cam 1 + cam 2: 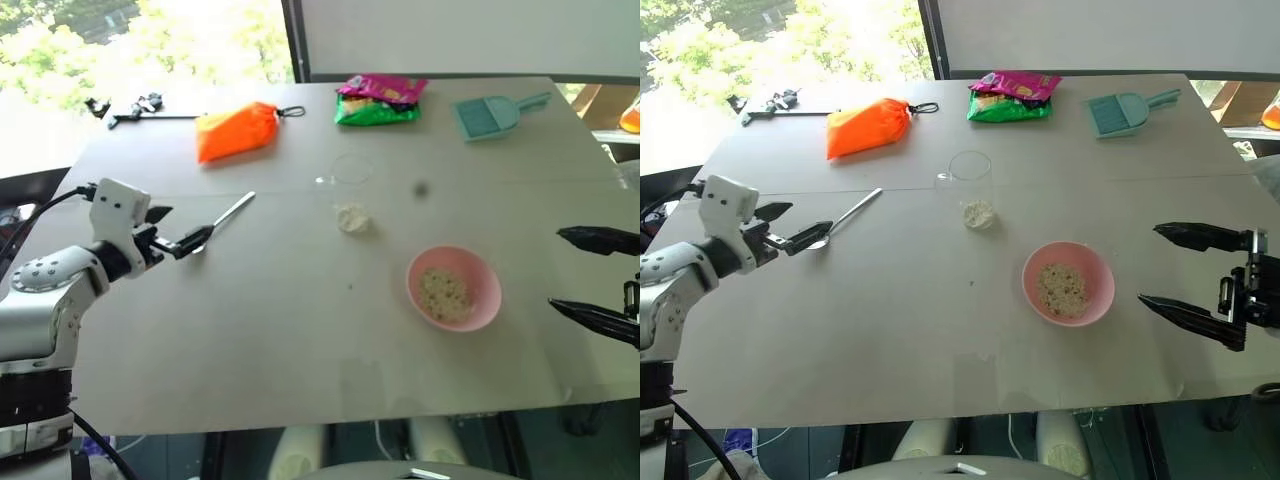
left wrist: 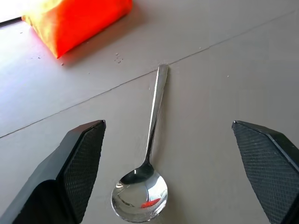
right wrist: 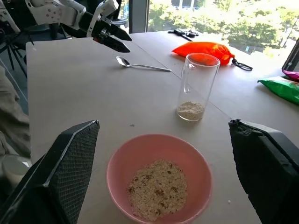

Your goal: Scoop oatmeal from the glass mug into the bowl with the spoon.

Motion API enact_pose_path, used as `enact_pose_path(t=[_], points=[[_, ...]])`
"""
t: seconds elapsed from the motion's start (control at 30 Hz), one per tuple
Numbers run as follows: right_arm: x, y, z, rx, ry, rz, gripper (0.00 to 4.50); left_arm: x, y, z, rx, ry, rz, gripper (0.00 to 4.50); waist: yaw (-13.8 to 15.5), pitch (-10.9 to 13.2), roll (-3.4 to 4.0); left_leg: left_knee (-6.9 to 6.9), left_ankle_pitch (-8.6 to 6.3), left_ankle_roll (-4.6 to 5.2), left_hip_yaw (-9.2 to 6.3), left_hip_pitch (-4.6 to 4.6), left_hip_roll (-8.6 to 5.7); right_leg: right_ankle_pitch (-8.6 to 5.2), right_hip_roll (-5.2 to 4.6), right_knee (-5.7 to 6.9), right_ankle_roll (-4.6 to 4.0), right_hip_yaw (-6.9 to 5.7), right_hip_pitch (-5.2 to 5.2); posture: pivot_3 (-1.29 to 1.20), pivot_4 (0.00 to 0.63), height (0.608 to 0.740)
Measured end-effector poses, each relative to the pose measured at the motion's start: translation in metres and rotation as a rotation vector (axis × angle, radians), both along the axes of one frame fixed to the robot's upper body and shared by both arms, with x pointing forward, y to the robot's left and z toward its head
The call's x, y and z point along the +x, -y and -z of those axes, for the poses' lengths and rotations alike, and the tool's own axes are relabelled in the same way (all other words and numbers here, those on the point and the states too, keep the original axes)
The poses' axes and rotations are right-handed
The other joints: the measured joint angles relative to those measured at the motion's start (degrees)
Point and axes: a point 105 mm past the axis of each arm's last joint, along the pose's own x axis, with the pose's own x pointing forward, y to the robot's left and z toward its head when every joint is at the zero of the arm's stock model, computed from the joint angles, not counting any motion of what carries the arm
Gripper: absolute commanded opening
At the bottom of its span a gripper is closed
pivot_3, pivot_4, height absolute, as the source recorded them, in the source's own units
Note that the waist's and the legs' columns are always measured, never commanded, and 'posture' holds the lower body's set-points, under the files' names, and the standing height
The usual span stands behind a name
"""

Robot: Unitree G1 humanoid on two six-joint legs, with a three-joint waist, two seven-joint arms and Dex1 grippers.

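A pale table [image 1: 300,350] beside bright, leafy windows [image 1: 150,40] — both grippers, left [image 1: 800,240] and right [image 1: 1180,270], released, empty.

White and silver left arm [image 1: 60,285] trailing a black cable, each claw with black cross-hatched fingers [image 2: 81,163]

the spoon [image 2: 148,164] is polished metal, mirror-bright, its bowl catching reflections. the glass mug [image 3: 197,87] is clear smooth glass holding dry flaky oatmeal [image 3: 190,110], and the bowl [image 3: 140,158] looks like smooth pink plastic with a soft sheen. the counter [image 1: 250,330] is matt grey, and the left tool [image 2: 168,172] has black fingers [image 2: 84,158] with a fine cross-hatched texture
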Motion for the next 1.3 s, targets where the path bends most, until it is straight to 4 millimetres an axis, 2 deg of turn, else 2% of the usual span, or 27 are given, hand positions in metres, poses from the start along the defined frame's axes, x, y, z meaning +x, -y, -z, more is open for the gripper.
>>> enact_pose_path(t=[0.13, 0.27, 0.4, 0.47, 0.5, 0.57, 0.7, 0.73, 0.77, 0.8, 0.97, 1.07, 1.17, 1.3], points=[[-0.002, -0.003, -0.014, 0.037, 0.046, -0.022, 4.47, 0.028, 0.004, -0.001, 0.031, -0.055, -0.002, 4.5, 0.1, 0.1, -0.12, 0.05, 0.01, -0.01, -0.01, -0.05, -0.03, 0.0, 0.0, 0.1, 0.0, -0.11, -0.02, 0.0, 0.15, 0.74], [-0.005, -0.009, -0.021, 0.051, 0.076, -0.042, 4.47, 0.048, 0.006, 0.0, 0.037, -0.11, -0.011, 4.5, -0.1, 0.1, -0.13, 0.06, 0.02, -0.03, 0.02, -0.15, -0.05, 0.0, 0.0, 0.09, 0.01, -0.1, -0.11, 0.0, 0.15, 0.74], [-0.005, -0.008, -0.019, 0.062, 0.07, -0.035, 4.47, 0.056, 0.002, 0.014, 0.053, -0.193, -0.029, 4.5, -0.6, 0.1, -0.17, 0.07, 0.15, -0.26, 0.15, -0.24, -0.06, 0.0, 0.01, 0.12, 0.02, -0.07, -0.21, 0.0, 0.15, 0.74], [-0.005, -0.007, -0.016, 0.06, 0.059, -0.025, 4.5, 0.056, -0.002, 0.023, 0.064, -0.25, -0.036, 3.97, -0.7, 0.1, -0.18, 0.07, 0.15, -0.26, 0.2, -0.24, -0.06, -0.01, 0.01, 0.15, 0.02, -0.05, -0.22, 0.0, 0.15, 0.74], [-0.005, -0.006, -0.014, 0.061, 0.054, -0.02, 4.5, 0.056, -0.004, 0.029, 0.055, -0.279, -0.038, 3.87, -0.7, 0.1, -0.19, 0.07, 0.15, -0.26, 0.21, -0.24, -0.06, -0.01, 0.02, 0.15, 0.02, -0.05, -0.23, 0.0, 0.15, 0.74], [-0.006, -0.006, -0.013, 0.062, 0.05, -0.017, 4.5, 0.057, -0.003, 0.029, 0.054, -0.291, -0.028, 3.19, -0.6, 0.1, -0.19, 0.09, 0.15, -0.26, 0.2, -0.23, -0.06, -0.01, 0.01, 0.19, 0.02, -0.06, -0.23, 0.0, 0.15, 0.74], [-0.005, -0.005, -0.011, 0.051, 0.046, -0.008, 4.5, 0.061, -0.001, 0.03, 0.055, -0.307, -0.019, 1.22, -0.6, 0.1, -0.18, 0.12, 0.13, -0.2, 0.2, -0.12, -0.06, -0.01, 0.01, 0.31, 0.02, -0.01, -0.19, 0.0, 0.15, 0.74], [-0.005, -0.005, -0.011, 0.049, 0.046, -0.006, 4.5, 0.061, -0.002, 0.03, 0.055, -0.309, -0.022, 0.99, -0.6, 0.1, -0.17, 0.13, 0.08, -0.12, 0.2, -0.11, -0.05, -0.01, 0.02, 0.33, 0.02, -0.01, -0.19, 0.0, 0.15, 0.74], [-0.005, -0.005, -0.011, 0.047, 0.046, -0.005, 4.5, 0.061, -0.003, 0.031, 0.054, -0.311, -0.025, 0.4, -0.7, 0.1, -0.17, 0.13, 0.04, -0.03, 0.19, -0.09, -0.05, -0.01, 0.02, 0.35, 0.02, 0.0, -0.19, 0.0, 0.15, 0.74], [-0.005, -0.005, -0.01, 0.047, 0.046, -0.002, 4.5, 0.061, -0.003, 0.031, 0.052, -0.311, -0.028, 0.12, -0.7, 0.1, -0.16, 0.14, 0.04, -0.03, 0.15, -0.08, -0.05, -0.01, 0.02, 0.36, 0.02, 0.01, -0.18, 0.0, 0.15, 0.74], [-0.001, -0.005, -0.013, 0.049, 0.06, 0.02, 4.5, 0.062, -0.004, 0.029, -0.022, -0.292, -0.037, 0.04, -0.6, 0.1, -0.16, 0.2, 0.04, -0.04, 0.0, -0.13, -0.06, 0.0, 0.01, 0.34, 0.02, 0.02, -0.19, 0.0, 0.15, 0.74], [0.013, -0.003, -0.024, 0.095, 0.12, 0.097, 4.5, 0.059, -0.005, 0.02, -0.139, -0.215, -0.049, 0.04, -0.7, 0.1, -0.23, 0.27, 0.17, -0.28, -0.04, -0.29, -0.04, 0.0, 0.0, 0.36, 0.03, 0.0, -0.32, 0.0, 0.15, 0.74], [0.029, 0.002, -0.032, 0.127, 0.157, 0.214, 4.5, 0.054, -0.002, -0.009, -0.185, -0.08, -0.042, 0.04, -0.6, 0.1, -0.27, 0.29, 0.18, -0.29, -0.12, -0.43, -0.02, 0.0, -0.01, 0.31, 0.02, -0.05, -0.41, 0.0, 0.15, 0.74], [0.041, 0.002, -0.026, 0.127, 0.125, 0.293, 4.5, 0.044, 0.004, -0.037, -0.163, 0.056, -0.029, 0.04, -0.4, 0.1, -0.27, 0.29, 0.18, -0.29, -0.12, -0.48, -0.06, 0.0, -0.09, 0.27, 0.02, -0.06, -0.41, 0.0, 0.15, 0.74]])
